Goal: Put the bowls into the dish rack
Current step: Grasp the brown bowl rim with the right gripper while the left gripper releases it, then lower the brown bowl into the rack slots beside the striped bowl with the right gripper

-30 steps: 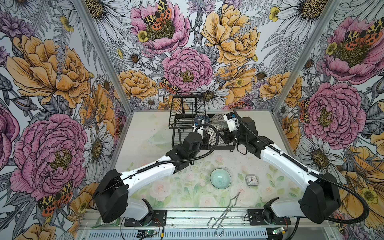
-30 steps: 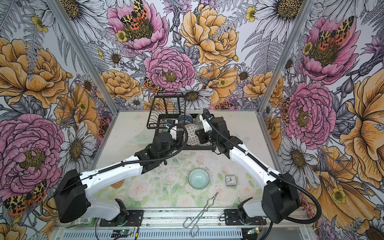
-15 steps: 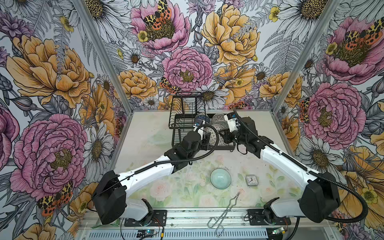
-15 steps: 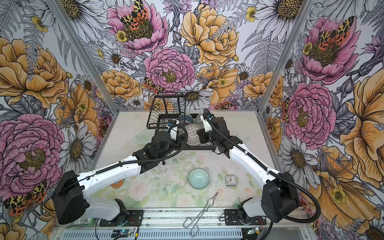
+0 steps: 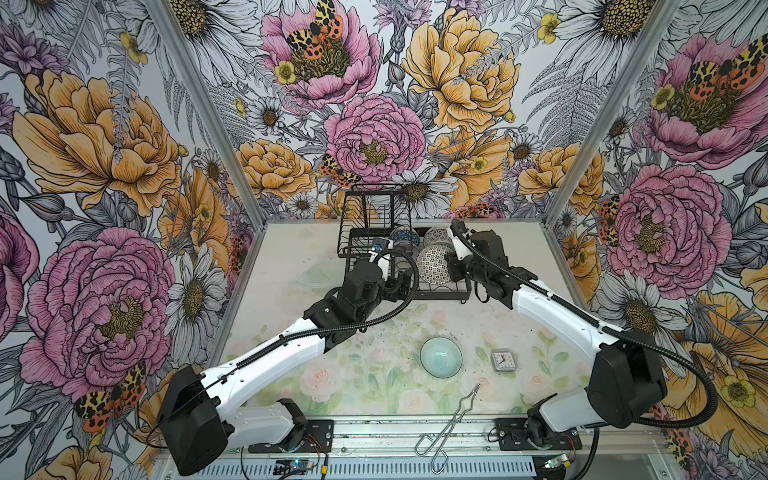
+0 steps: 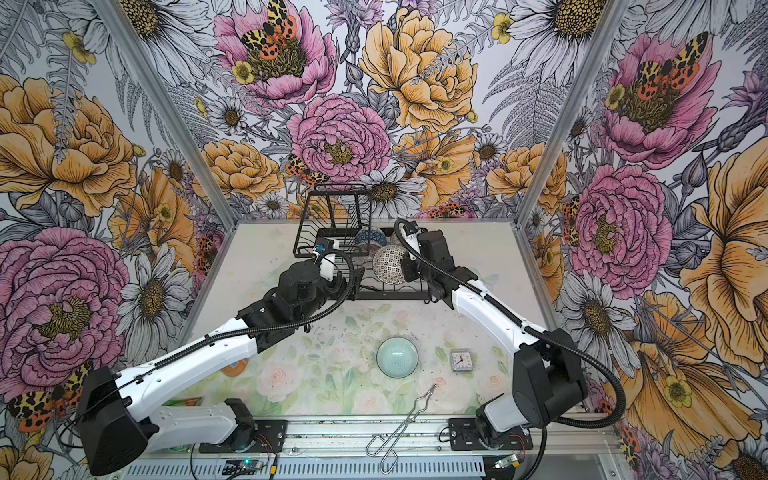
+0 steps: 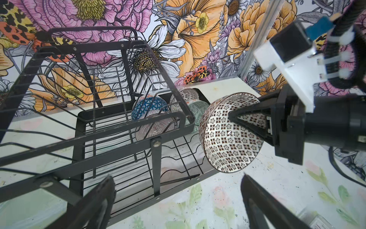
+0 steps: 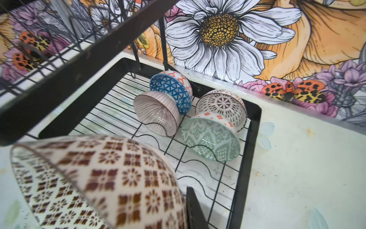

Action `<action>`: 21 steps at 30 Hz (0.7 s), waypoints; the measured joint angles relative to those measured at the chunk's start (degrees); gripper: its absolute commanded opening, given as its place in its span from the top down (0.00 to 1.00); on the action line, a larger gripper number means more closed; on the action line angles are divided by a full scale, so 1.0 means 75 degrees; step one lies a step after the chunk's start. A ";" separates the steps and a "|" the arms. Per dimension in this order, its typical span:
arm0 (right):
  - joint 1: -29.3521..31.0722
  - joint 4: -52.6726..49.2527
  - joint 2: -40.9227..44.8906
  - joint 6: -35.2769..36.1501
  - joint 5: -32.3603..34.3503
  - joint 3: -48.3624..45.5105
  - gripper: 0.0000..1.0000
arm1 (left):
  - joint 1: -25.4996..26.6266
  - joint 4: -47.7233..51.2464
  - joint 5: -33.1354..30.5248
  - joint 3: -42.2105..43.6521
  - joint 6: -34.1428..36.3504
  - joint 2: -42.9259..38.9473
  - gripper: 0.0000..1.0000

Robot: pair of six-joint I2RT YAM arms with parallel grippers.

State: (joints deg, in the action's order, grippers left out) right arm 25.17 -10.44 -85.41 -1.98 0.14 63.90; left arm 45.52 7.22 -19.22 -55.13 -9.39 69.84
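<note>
Both arms (image 5: 282,353) outstretched toward dish rack (image 5: 436,294)

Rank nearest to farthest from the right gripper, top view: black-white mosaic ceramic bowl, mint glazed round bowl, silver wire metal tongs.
1. Black-white mosaic ceramic bowl: clamped in the right gripper, at the back.
2. Mint glazed round bowl: on the table, front centre.
3. Silver wire metal tongs: at the table's front edge.
</note>
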 measured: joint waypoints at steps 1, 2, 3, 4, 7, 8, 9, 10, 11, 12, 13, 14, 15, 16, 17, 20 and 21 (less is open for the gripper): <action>0.0000 0.0274 -0.0108 0.0216 0.0172 -0.0041 1.00 | -0.0026 0.0058 0.0000 0.0029 0.0000 -0.0009 0.01; 0.0000 0.0656 -0.0184 0.0443 0.0323 -0.0152 1.00 | -0.0047 0.0105 0.0000 0.0055 0.0000 -0.0009 0.01; 0.0000 0.0976 -0.0221 0.0641 0.0452 -0.0277 1.00 | -0.0067 0.0166 0.0000 0.0070 0.0000 -0.0009 0.01; 0.0000 0.1320 -0.0251 0.0863 0.0583 -0.0423 1.00 | -0.0087 0.0210 0.0000 0.0096 -0.0003 -0.0012 0.01; 0.0003 0.2346 -0.0475 0.1588 0.0831 -0.0734 1.00 | -0.0146 0.0262 0.0000 0.0189 -0.0006 -0.0041 0.01; 0.0006 0.2827 -0.0589 0.1880 0.0871 -0.0886 1.00 | -0.0160 0.0286 0.0000 0.0219 -0.0006 -0.0055 0.01; 0.0020 0.3261 -0.0697 0.2133 0.0901 -0.1046 1.00 | -0.0187 0.0300 0.0003 0.0236 -0.0006 -0.0070 0.01; 0.0038 0.3800 -0.0822 0.2428 0.0915 -0.1265 1.00 | -0.0207 0.0306 0.0003 0.0256 -0.0006 -0.0090 0.01; 0.0058 0.4319 -0.0941 0.2707 0.0924 -0.1492 1.00 | -0.0236 0.0323 0.0003 0.0274 -0.0009 -0.0105 0.01; 0.0085 0.4779 -0.1072 0.2975 0.0921 -0.1711 1.00 | -0.0254 0.0329 0.0003 0.0283 -0.0009 -0.0117 0.01; 0.0117 0.5284 -0.1227 0.3249 0.0918 -0.1929 1.00 | -0.0277 0.0332 0.0003 0.0286 -0.0009 -0.0125 0.01; 0.0154 0.5709 -0.1390 0.3512 0.0918 -0.2113 1.00 | -0.0294 0.0332 0.0003 0.0289 -0.0012 -0.0137 0.01; 0.0178 0.6015 -0.1545 0.3722 0.0921 -0.2232 1.00 | -0.0303 0.0332 0.0003 0.0291 -0.0017 -0.0152 0.01; 0.0219 0.6341 -0.1714 0.3952 0.0924 -0.2334 1.00 | -0.0315 0.0335 0.0003 0.0300 -0.0029 -0.0172 0.01; 0.0254 0.6642 -0.1859 0.4156 0.0924 -0.2407 1.00 | -0.0323 0.0335 0.0003 0.0309 -0.0032 -0.0189 0.01; 0.0356 0.7498 -0.2168 0.4639 0.0930 -0.2538 1.00 | -0.0350 0.0338 0.0006 0.0312 -0.0035 -0.0230 0.01; 0.0376 0.7726 -0.2238 0.4744 0.0930 -0.2544 1.00 | -0.0358 0.0341 0.0009 0.0312 -0.0035 -0.0242 0.01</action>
State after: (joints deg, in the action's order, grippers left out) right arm 27.99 47.51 -102.19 33.61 7.11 44.82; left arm 42.83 9.78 -19.16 -52.80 -9.65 68.03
